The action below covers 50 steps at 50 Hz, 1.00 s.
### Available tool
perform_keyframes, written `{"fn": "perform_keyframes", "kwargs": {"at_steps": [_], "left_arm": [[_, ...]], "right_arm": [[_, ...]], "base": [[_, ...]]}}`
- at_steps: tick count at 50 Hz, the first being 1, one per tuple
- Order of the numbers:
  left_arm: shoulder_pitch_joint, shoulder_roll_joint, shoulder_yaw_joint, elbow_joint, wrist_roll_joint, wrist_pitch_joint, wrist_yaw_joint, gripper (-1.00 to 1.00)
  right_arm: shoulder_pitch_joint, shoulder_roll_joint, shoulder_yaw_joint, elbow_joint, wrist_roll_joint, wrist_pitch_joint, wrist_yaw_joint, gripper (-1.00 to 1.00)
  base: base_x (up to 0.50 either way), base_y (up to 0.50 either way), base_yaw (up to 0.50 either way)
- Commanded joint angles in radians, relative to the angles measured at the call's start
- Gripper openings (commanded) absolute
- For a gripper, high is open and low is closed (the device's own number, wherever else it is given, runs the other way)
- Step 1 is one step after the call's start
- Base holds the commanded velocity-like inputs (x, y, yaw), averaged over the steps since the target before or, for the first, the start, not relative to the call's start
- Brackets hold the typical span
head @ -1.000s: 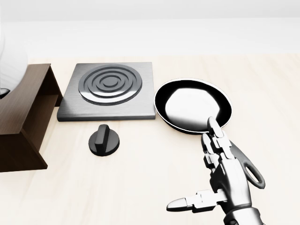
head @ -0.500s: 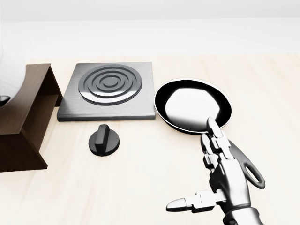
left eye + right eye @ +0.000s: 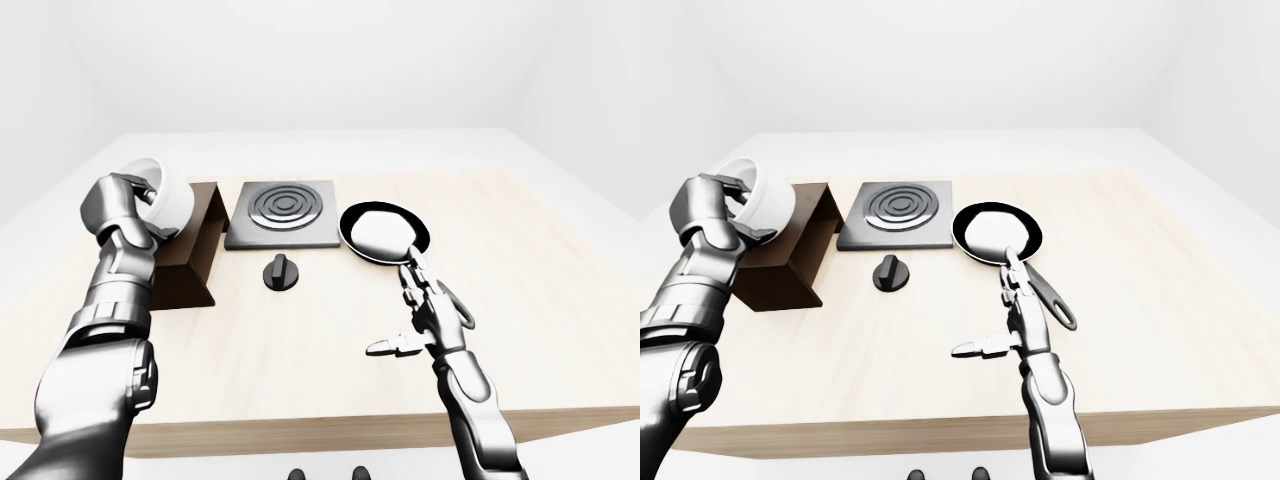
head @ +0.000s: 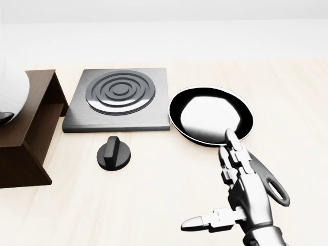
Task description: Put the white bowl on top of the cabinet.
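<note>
Pale wood counter (image 3: 300, 350), white bowl (image 3: 758, 197) clamped in left hand (image 3: 728, 205) right over the cabinet (image 3: 190, 262); right hand (image 4: 241, 197) splayed, idle. Best to level it, lower gently, then let go

cabinet (image 4: 25, 133) left, burner (image 4: 119, 98) middle, pan (image 4: 210, 115) right

One bowl (image 3: 762, 197), cabinet (image 3: 790, 255), burner (image 3: 896, 213), knob (image 3: 890, 271), pan (image 3: 997, 233).
</note>
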Motion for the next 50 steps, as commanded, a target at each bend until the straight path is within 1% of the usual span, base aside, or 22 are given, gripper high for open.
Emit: {"fn": "perform_keyframes", "kwargs": {"at_steps": [1, 13, 24, 32, 50], "left_arm": [[-0.014, 0.002, 0.001, 0.008, 0.014, 0.0, 0.044, -1.0], [-0.013, 0.011, -0.001, 0.0, 0.019, 0.0, 0.042, -1.0], [-0.015, 0.009, -0.003, 0.005, 0.026, 0.0, 0.048, -1.0], [-0.03, 0.015, -0.001, 0.037, 0.025, 0.0, 0.059, -1.0], [-0.028, 0.012, -0.005, 0.056, 0.022, 0.0, 0.07, -1.0]], "right_arm": [[-0.003, 0.002, 0.005, 0.01, -0.005, 0.0, -0.002, 1.0], [-0.005, 0.001, 0.005, 0.018, -0.005, 0.0, -0.001, 1.0], [0.001, 0.001, 0.01, 0.014, -0.008, -0.001, 0.0, 1.0], [0.004, 0.0, 0.009, 0.008, -0.008, 0.0, 0.002, 1.0], [-0.001, 0.002, 0.015, 0.023, -0.015, -0.006, 0.0, 1.0]], "base": [[0.0, 0.0, 0.0], [0.0, 0.0, 0.0], [0.0, 0.0, 0.0], [0.0, 0.0, 0.0], [0.0, 0.0, 0.0]]}}
